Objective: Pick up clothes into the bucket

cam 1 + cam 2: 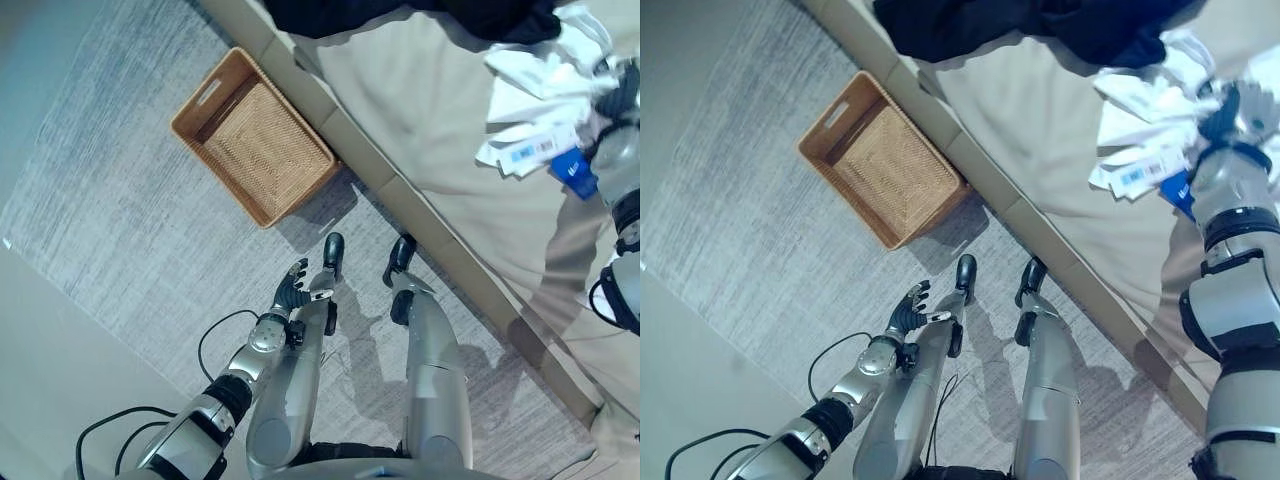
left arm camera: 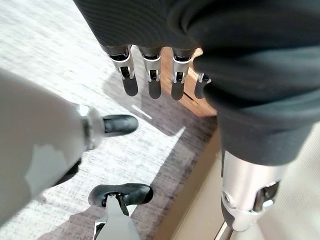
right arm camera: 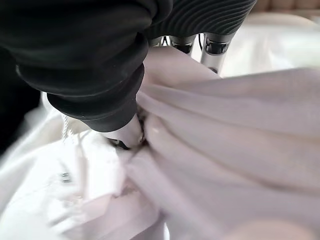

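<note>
- On the floor beside the bed (image 1: pixel 420 110), the wicker basket (image 1: pixel 252 135) is sitting with nothing in it — no clothes have gone in yet, so I judge the task barely begun.
- Up on the bed, the white garment (image 1: pixel 1145 110) is lying crumpled, with a dark garment (image 1: pixel 1020 25) bunched beyond it.
- At the white garment, the right hand (image 1: pixel 1230 105) is reaching into the folds; in the right wrist view, the fingers (image 3: pixel 215 47) are sinking into the cloth (image 3: pixel 225 130), so I cannot tell whether they are closing on it.
- Down low, the left hand (image 1: pixel 295 288) is hanging over the floor, fingers relaxed and spread, holding nothing.
- What is remaining — gripping the white garment, carrying it to the basket, then the dark one.
</note>
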### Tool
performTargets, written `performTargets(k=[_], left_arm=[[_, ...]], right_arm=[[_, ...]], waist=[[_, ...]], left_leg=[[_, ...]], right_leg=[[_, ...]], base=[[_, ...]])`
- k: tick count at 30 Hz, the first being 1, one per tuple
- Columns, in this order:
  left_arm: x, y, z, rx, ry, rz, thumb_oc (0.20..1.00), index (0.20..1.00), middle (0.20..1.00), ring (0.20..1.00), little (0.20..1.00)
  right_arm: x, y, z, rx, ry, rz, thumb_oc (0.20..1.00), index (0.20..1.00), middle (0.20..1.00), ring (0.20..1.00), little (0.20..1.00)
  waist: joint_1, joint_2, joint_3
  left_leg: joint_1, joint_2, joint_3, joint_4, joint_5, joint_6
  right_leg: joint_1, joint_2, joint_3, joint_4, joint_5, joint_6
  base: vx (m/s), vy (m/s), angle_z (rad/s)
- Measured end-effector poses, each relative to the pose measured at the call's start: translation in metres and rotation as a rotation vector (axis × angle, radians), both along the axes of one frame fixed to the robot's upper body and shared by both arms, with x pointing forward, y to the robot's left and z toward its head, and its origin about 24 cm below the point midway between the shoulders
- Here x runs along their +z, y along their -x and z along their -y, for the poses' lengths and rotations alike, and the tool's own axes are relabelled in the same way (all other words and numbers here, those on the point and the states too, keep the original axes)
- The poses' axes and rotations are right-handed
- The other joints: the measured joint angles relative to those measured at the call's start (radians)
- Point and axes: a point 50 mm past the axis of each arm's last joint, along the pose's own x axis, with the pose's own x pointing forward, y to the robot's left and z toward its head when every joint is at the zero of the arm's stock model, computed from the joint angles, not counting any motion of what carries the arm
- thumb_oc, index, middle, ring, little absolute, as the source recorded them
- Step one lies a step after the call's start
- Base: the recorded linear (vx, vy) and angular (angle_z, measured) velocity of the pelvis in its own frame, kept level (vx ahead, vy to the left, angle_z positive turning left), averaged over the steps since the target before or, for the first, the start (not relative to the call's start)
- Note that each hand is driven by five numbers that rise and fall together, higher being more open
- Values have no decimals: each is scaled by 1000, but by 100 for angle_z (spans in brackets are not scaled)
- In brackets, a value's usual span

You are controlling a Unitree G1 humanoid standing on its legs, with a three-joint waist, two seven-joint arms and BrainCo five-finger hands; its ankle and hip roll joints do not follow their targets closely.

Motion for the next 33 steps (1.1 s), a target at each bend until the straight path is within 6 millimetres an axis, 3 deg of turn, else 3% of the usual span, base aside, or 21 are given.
performTargets(k=[3,6,10,13,15,18,20,26,29,33], left_arm=[[2,-1,-10,25,-8,13,1000,1000,1000,1000,1000],[4,-2,-21,53,-22,20,1000,1000,1000,1000,1000],[7,0,-53,134,-37,40,1000,1000,1000,1000,1000],[6,14,-72,158,-44,44,1000,1000,1000,1000,1000],[16,12,-80,157,-30,67,1000,1000,1000,1000,1000],[29,15,-78,133,34,116,1000,1000,1000,1000,1000],[47,9,-71,89,86,187,1000,1000,1000,1000,1000],[135,-12,-50,-134,107,464,1000,1000,1000,1000,1000],[183,-23,-39,-214,85,617,1000,1000,1000,1000,1000],[229,-26,-21,-343,5,747,1000,1000,1000,1000,1000]], right_arm=[[31,2,-26,111,85,114,200,200,200,200,200],[55,11,-36,159,131,203,200,200,200,200,200],[84,21,-45,221,95,317,200,200,200,200,200],[92,25,-59,301,105,367,200,200,200,200,200],[97,29,-54,292,78,392,200,200,200,200,200],[94,30,-55,315,58,398,200,200,200,200,200],[94,31,-53,316,43,403,200,200,200,200,200],[79,24,-70,417,60,288,200,200,200,200,200],[68,19,-75,455,71,196,200,200,200,200,200],[47,16,-88,557,64,71,200,200,200,200,200]], waist=[[-38,-18,6],[-30,-42,6],[-63,-93,2],[-65,-122,-27],[-78,-146,-49],[-86,-150,-115],[-85,-141,-162],[-92,-99,-279],[-86,-98,-299],[-89,-99,-327]], left_leg=[[58,7,19,-3,-2,2],[154,29,57,-18,-16,20],[340,56,93,-107,-14,21],[463,71,124,-173,-16,20],[534,80,143,-217,-13,16],[611,80,144,-282,-4,13],[664,81,144,-322,10,4],[789,92,147,-378,11,1],[821,93,159,-378,9,-1],[851,92,166,-378,2,-11]], right_leg=[[59,15,19,-31,19,6],[156,43,49,-85,41,18],[345,90,85,-229,91,40],[478,114,110,-341,118,60],[553,125,110,-403,130,66],[637,133,108,-486,168,55],[689,138,106,-528,183,44],[794,153,105,-553,186,38],[826,156,108,-553,185,38],[854,154,114,-553,167,48]], base=[[-4,69,-21],[3,33,-44],[94,12,-33],[114,-18,-40],[213,-20,-23],[89,-6,-5],[94,-8,0],[87,-13,-2],[52,-17,-5],[36,-9,-5]])
